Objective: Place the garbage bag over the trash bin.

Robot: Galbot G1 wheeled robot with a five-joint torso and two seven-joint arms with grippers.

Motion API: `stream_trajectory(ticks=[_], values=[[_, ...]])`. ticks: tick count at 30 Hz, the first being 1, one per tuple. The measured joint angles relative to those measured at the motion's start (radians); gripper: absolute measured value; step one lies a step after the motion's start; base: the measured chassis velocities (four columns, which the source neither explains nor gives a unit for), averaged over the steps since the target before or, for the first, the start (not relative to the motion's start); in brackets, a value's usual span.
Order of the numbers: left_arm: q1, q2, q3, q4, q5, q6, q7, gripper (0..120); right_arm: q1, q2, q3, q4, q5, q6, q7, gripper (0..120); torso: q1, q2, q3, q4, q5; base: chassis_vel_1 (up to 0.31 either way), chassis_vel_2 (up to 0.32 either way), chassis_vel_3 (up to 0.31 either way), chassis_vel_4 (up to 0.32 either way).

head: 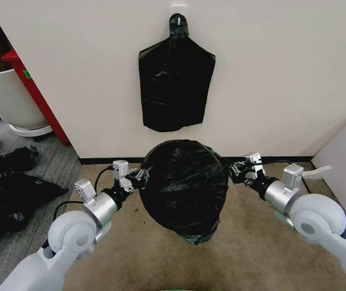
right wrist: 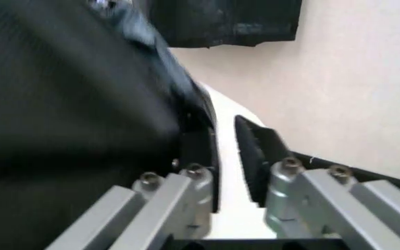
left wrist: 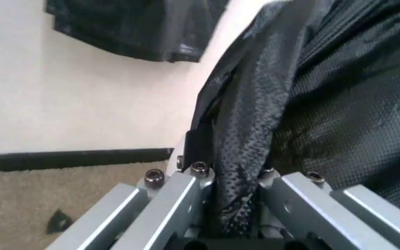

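Garbage bag (head: 185,185) draped over the trash bin (right wrist: 231,172), hiding it from overhead. Left end effector (head: 141,176) clamped on the bag's edge to stretch it; right end effector (head: 236,170) parted beside the rim, gripping nothing.

The garbage bag (head: 185,188) covers the trash bin entirely from my head view, so I cannot tell how it sits on the rim. My left gripper (left wrist: 236,208) is cut off by the picture's edge; bag film hides its inner faces. In my right wrist view the near bag (right wrist: 68,114) is blurred.
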Motion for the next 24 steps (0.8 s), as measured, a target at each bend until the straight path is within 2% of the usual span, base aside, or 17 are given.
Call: stream_trajectory(ticks=[6, 8, 10, 13, 14, 16, 17, 21, 23, 24], values=[[-0.027, -0.015, -0.002, 0.019, -0.081, 0.017, -0.062, 0, -0.034, 0.003, 0.036, 0.016, 0.005, 0.012, 0.014, 32, 0.0, 0.0, 0.0, -0.0002, 0.0001, 0.0, 0.0, 0.0, 0.0], [-0.025, -0.013, -0.008, 0.029, -0.132, 0.025, -0.076, 0, -0.078, 0.004, 0.091, 0.013, 0.013, 0.022, 0.012, 44, 0.0, 0.0, 0.0, 0.0, 0.0002, 0.0, 0.0, 0.0, 0.0], [-0.024, -0.012, -0.008, 0.031, -0.136, 0.026, -0.078, 0, -0.086, 0.004, 0.1, 0.012, 0.015, 0.023, 0.01, 46, 0.0, 0.0, 0.0, -0.0001, 0.0001, 0.0, 0.0, 0.0, 0.0], [-0.014, -0.006, -0.011, 0.041, -0.164, 0.031, -0.096, 0, -0.128, 0.016, 0.157, 0.011, 0.039, 0.027, 0.01, 61, 0.0, 0.0, 0.0, -0.0003, 0.0001, 0.0, 0.0, 0.0, 0.0], [-0.014, -0.006, -0.011, 0.041, -0.166, 0.031, -0.097, 0, -0.129, 0.017, 0.158, 0.011, 0.04, 0.027, 0.01, 61, 0.0, 0.0, 0.0, -0.0003, 0.0002, 0.0, 0.0, 0.0, 0.0], [-0.005, 0.0, -0.015, 0.04, -0.192, 0.046, -0.142, 0, -0.135, 0.045, 0.185, 0.014, 0.065, 0.029, 0.032, 74, 0.0, 0.0, 0.0, -0.0001, 0.0, 0.0, 0.0, 0.0, 0.0], [-0.005, 0.0, -0.015, 0.04, -0.192, 0.046, -0.142, 0, -0.135, 0.045, 0.185, 0.014, 0.065, 0.029, 0.032, 74, 0.0, 0.0, 0.0, -0.0001, 0.0, 0.0, 0.0, 0.0, 0.0], [0.002, 0.002, -0.015, 0.028, -0.19, 0.082, -0.248, 0, -0.13, 0.095, 0.233, 0.063, 0.089, 0.024, 0.109, 91, 0.0, 0.0, 0.0, -0.0004, 0.0002, 0.0, 0.0, 0.0, 0.0], [0.008, 0.0, -0.007, 0.016, -0.174, 0.109, -0.311, 0, -0.123, 0.111, 0.252, 0.111, 0.1, 0.01, 0.144, 98, 0.0, 0.0, 0.0, 0.0001, 0.0001, 0.0, 0.0, 0.0, 0.0], [0.008, 0.0, -0.007, 0.016, -0.174, 0.109, -0.311, 0, -0.123, 0.111, 0.252, 0.111, 0.1, 0.01, 0.144, 98, 0.0, 0.0, 0.0, 0.0001, 0.0001, 0.0, 0.0, 0.0, 0.0]])
